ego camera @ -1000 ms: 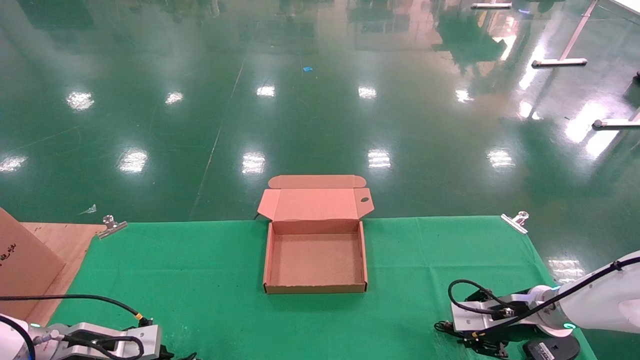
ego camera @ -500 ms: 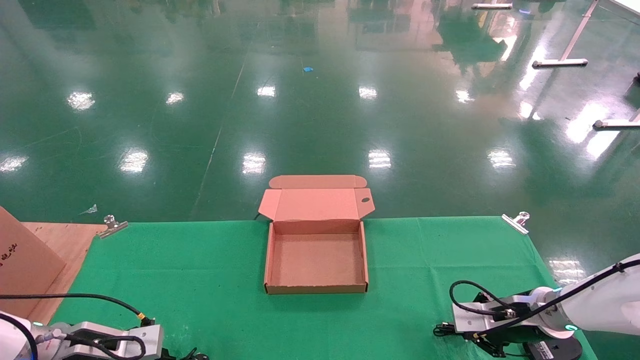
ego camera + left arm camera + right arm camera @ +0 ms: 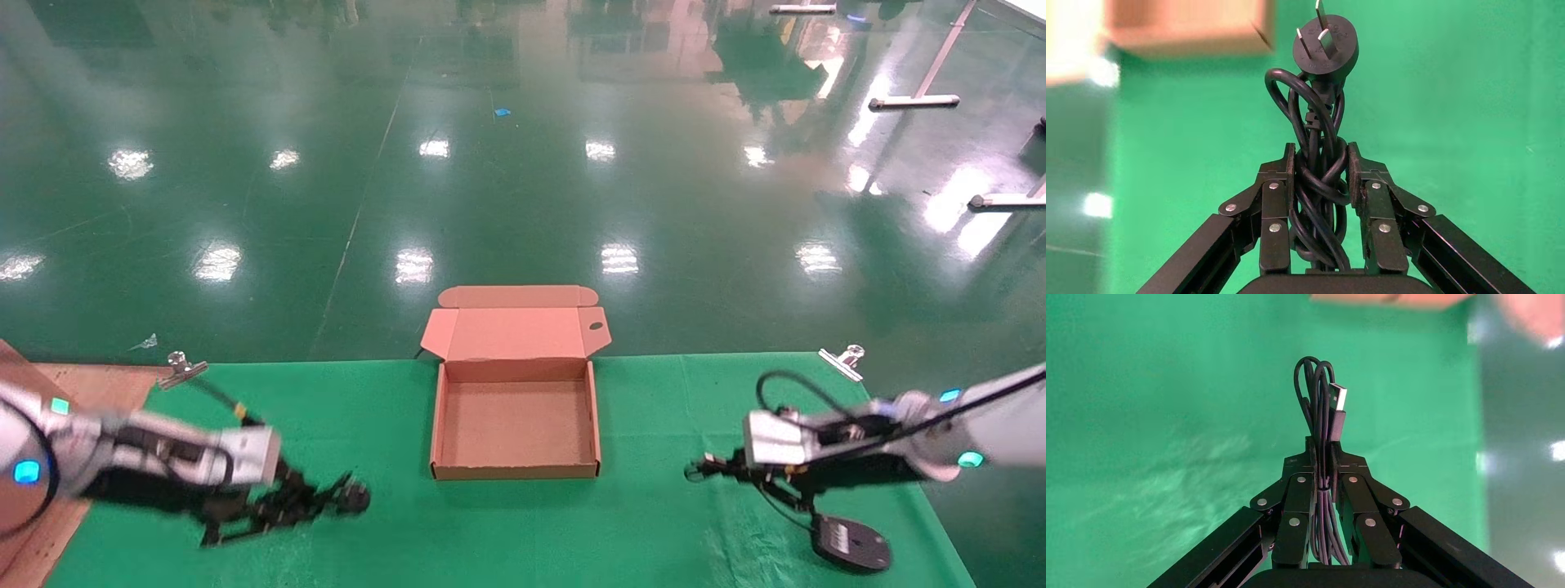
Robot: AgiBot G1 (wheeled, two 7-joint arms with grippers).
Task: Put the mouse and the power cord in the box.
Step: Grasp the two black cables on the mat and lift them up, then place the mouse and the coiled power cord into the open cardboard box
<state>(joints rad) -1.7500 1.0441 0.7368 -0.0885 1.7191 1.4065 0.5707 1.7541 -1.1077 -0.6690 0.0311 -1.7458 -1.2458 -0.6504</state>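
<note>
Left hand (image 3: pixel 1319 177) clamps the cord (image 3: pixel 1316 147); right hand (image 3: pixel 1323 462) pinches the mouse (image 3: pixel 851 542) by its bundled cable, both flanking the open box (image 3: pixel 515 470) for loading.

Glossy green floor (image 3: pixel 507 180), lamp reflections

One box (image 3: pixel 515 425) of brown cardboard sits open on one green cloth (image 3: pixel 654 523), and two metal clips (image 3: pixel 181 369) pin that cloth, one at each far corner. There is one mouse (image 3: pixel 850 543) with one thin cable (image 3: pixel 1320 410) bundled and ending in one USB plug, and one power cord (image 3: pixel 1315 177) coiled, showing one round plug with three flat prongs in the left wrist view. Two robot arms are in view, each with one gripper: the left gripper (image 3: pixel 1320 177) and the right gripper (image 3: pixel 1321 471), each with two fingers.
</note>
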